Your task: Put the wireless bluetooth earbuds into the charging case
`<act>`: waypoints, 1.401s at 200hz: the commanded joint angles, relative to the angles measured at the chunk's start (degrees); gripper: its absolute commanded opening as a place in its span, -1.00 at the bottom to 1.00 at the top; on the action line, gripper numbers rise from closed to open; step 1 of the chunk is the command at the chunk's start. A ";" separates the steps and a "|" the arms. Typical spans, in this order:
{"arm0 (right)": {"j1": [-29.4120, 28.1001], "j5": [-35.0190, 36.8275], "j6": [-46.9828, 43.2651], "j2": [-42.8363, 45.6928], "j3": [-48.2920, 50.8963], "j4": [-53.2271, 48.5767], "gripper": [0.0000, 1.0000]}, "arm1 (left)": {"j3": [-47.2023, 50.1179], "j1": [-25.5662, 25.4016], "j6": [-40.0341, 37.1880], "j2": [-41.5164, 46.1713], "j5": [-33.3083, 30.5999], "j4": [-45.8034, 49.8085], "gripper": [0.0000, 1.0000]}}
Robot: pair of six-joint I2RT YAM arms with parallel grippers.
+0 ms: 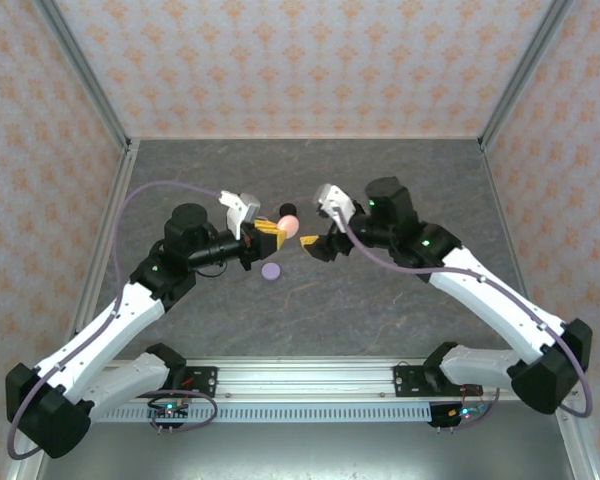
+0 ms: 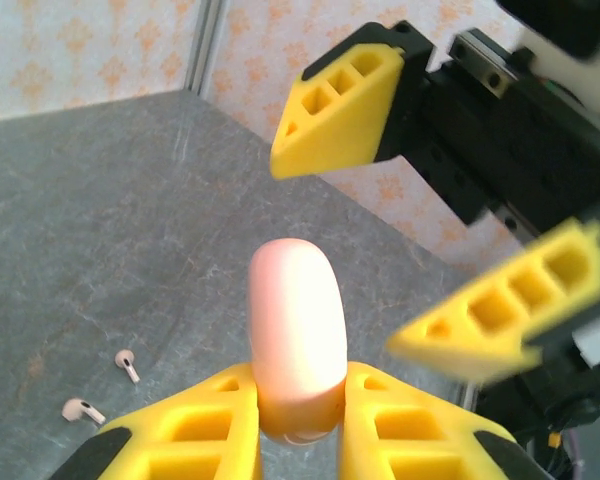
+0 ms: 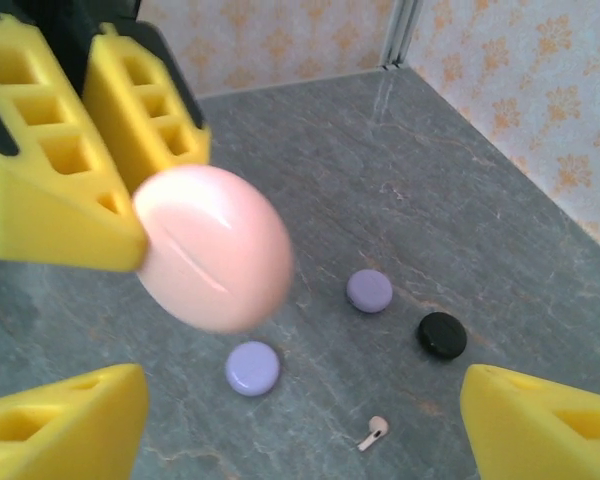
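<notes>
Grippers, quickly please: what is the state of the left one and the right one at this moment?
Left gripper: closed on the pink case, holding it above the table.
Right gripper: open, holding nothing, fingers wide apart near the pink case.

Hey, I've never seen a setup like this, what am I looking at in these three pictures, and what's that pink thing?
These are two robot arms bolted to the near edge of a grey table. One picture comes from a camera above and behind them; the other two come from cameras on each wrist, so the yellow blocks close up are the pincer fingers.

The left pincer is shut on a round pink case, holding it up in the air. The right pincer stands open, facing that case.

The right wrist view shows two lavender cases and a black case on the table, plus one pink earbud. The left wrist view shows two earbuds lying loose.
</notes>
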State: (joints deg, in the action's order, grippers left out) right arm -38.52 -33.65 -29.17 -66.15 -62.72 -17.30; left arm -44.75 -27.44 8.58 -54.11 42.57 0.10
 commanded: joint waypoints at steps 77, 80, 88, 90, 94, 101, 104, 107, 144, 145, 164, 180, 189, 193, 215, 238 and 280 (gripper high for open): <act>2.31 -9.37 15.24 -0.65 0.62 13.04 0.56 | -0.50 -2.00 -13.17 2.54 -0.10 -0.53 -0.82; 2.29 -9.33 15.28 -0.87 0.44 12.94 0.56 | -0.55 -2.00 -13.15 2.45 -0.10 -0.54 -0.82; 2.31 -9.58 15.28 -1.34 0.02 12.91 0.56 | -0.69 -2.17 -13.16 2.14 -0.17 -0.56 -0.82; 2.31 -9.59 15.33 -1.35 0.02 12.91 0.56 | -0.73 -2.18 -13.26 2.09 -0.19 -0.61 -0.83; 2.31 -9.67 15.27 -1.36 -0.09 12.97 0.56 | -0.84 -2.25 -13.24 1.95 -0.20 -0.62 -0.82; 2.31 -9.58 15.36 -1.39 -0.20 13.04 0.55 | -0.98 -2.36 -13.24 1.75 -0.13 -0.69 -0.83; 2.31 -9.55 15.39 -2.30 -0.25 13.21 0.55 | -1.03 -2.40 -13.24 1.66 -0.12 -0.75 -0.83; 2.25 -9.39 15.45 -2.69 -0.29 13.28 0.55 | -1.04 -2.44 -13.24 1.60 -0.12 -0.80 -0.83; 2.31 -8.13 15.99 -4.16 -0.99 13.62 0.55 | -1.63 -2.92 -13.41 1.09 -0.18 -0.62 -0.84; 2.31 -8.12 15.99 -4.21 -1.00 13.62 0.55 | -1.60 -2.90 -13.41 1.05 -0.19 -0.58 -0.84; 2.31 -7.09 16.09 -4.93 -1.65 13.09 0.55 | -1.74 -2.97 -13.59 1.02 -0.29 -0.36 -0.84; 2.31 -6.53 16.16 -5.92 -2.63 11.97 0.56 | -1.89 -2.97 -13.68 1.02 -0.34 -0.19 -0.85; 2.27 -6.41 16.33 -6.43 -3.30 11.14 0.55 | -1.97 -3.12 -13.82 1.02 -0.44 -0.10 -0.85; 2.31 -6.51 16.34 -6.69 -3.61 10.82 0.56 | -1.93 -3.12 -13.89 1.02 -0.55 -0.10 -0.84; 2.31 -6.64 16.56 -7.92 -5.24 8.46 0.55 | -1.94 -3.14 -14.11 1.02 -0.79 0.15 -0.84; 2.40 -6.79 16.43 -8.64 -6.57 6.26 0.55 | -1.90 -3.19 -14.34 0.93 -1.35 0.55 -0.85; 3.77 -8.01 19.45 -4.02 -4.98 8.58 0.55 | -0.69 -3.23 -15.61 1.37 -3.90 1.13 -0.90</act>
State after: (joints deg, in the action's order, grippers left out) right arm -35.92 -40.51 -12.12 -74.17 -67.48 -9.76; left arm -44.31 -30.35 -4.73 -53.36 40.75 1.54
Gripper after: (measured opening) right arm 0.775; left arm 0.129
